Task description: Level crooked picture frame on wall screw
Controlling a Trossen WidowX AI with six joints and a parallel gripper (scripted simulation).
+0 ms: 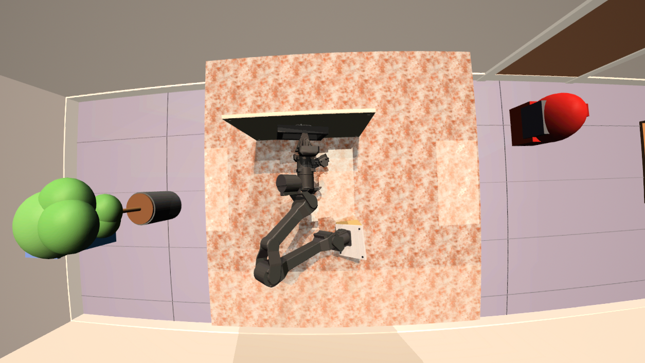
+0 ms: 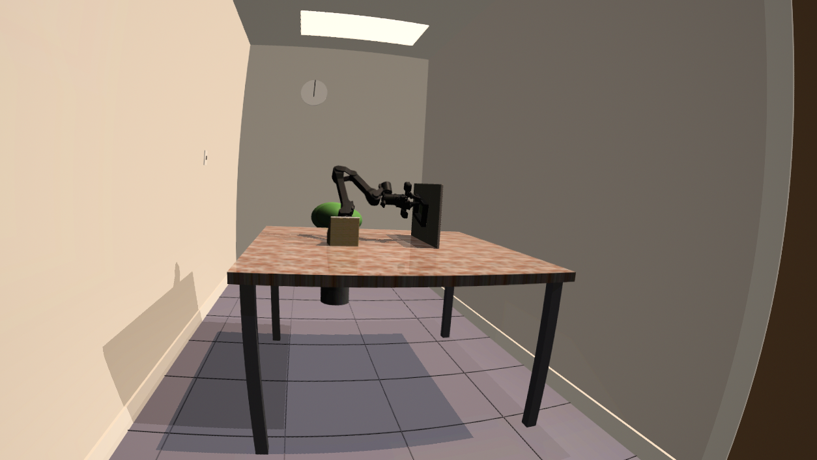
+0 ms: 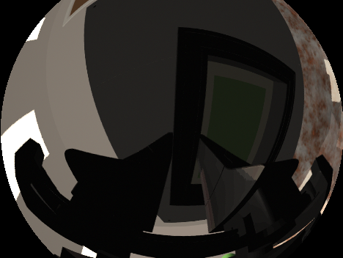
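So here's what you had: the arm (image 1: pixel 288 225) went out from its base block (image 1: pixel 354 238) toward the table's (image 1: pixel 406 180) left side, folded back hard at the elbow (image 1: pixel 268 270), then ran forward to the wall panel (image 1: pixel 298 121). From the side view you could see the elbow up high and the forearm sloping down, with the wrist stretched out roughly level toward the panel.

The gripper (image 1: pixel 305 137) was pushed right up against the frame (image 3: pixel 234 108), which was hanging on the panel's face at the far middle of the table. In the wrist view the frame sat rotated, a dark border around a dark green middle, and it looked skewed, though the fisheye made it hard to judge how crooked.

Jaws were clamped on the frame's border. 1 finger (image 3: pixel 122 177) showed left of that edge and the other (image 3: pixel 229 187) sat over the frame's inner side, with the dark bar running between them.
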